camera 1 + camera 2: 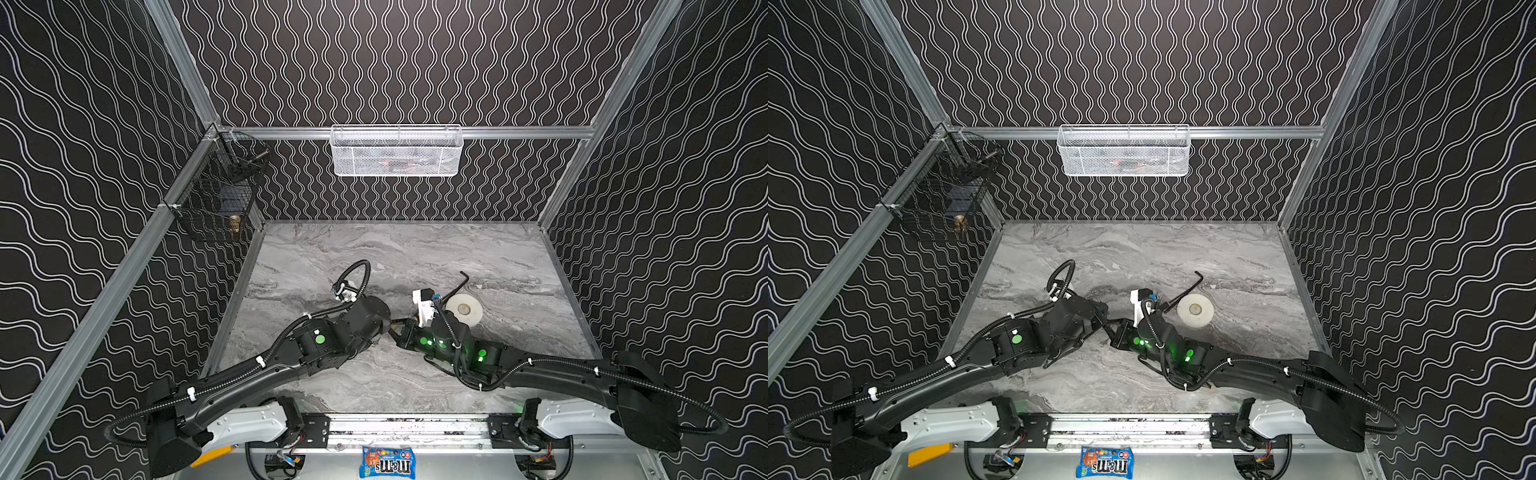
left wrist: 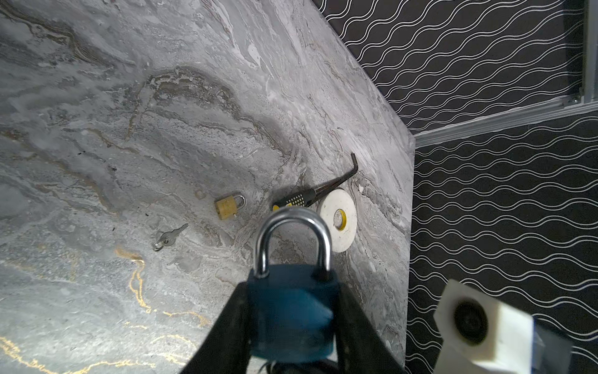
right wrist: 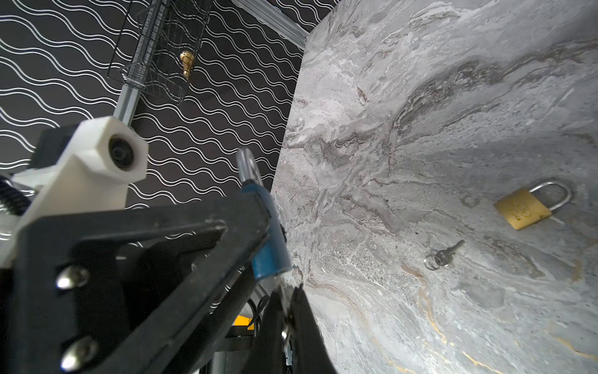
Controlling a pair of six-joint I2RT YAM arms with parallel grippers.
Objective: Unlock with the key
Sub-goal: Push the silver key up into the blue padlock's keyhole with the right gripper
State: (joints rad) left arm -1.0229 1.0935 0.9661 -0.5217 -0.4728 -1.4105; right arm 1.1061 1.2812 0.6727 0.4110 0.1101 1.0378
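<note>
A blue padlock point(image 2: 293, 311) with a silver shackle sits clamped between the black fingers point(image 2: 233, 320) of my left gripper point(image 2: 293, 291), held above the marble table point(image 2: 129, 129). My right gripper point(image 3: 286, 291) is shut on a thin metal key point(image 3: 284, 333), right under the bottom of the blue padlock point(image 3: 270, 246). Whether the key's tip is in the keyhole is hidden. In both top views the left gripper point(image 1: 384, 328) point(image 1: 1100, 326) and the right gripper point(image 1: 397, 329) point(image 1: 1111, 328) meet tip to tip at mid-table.
A brass padlock point(image 2: 228, 207) point(image 3: 524, 209) and a loose key on a ring point(image 2: 168, 238) point(image 3: 441, 255) lie on the table. A white tape roll point(image 1: 464, 309), a bent hex key point(image 1: 461, 284) and a screwdriver point(image 2: 293, 200) lie further right. A white basket point(image 1: 397, 151) and a black wire basket point(image 1: 220, 195) hang on the walls.
</note>
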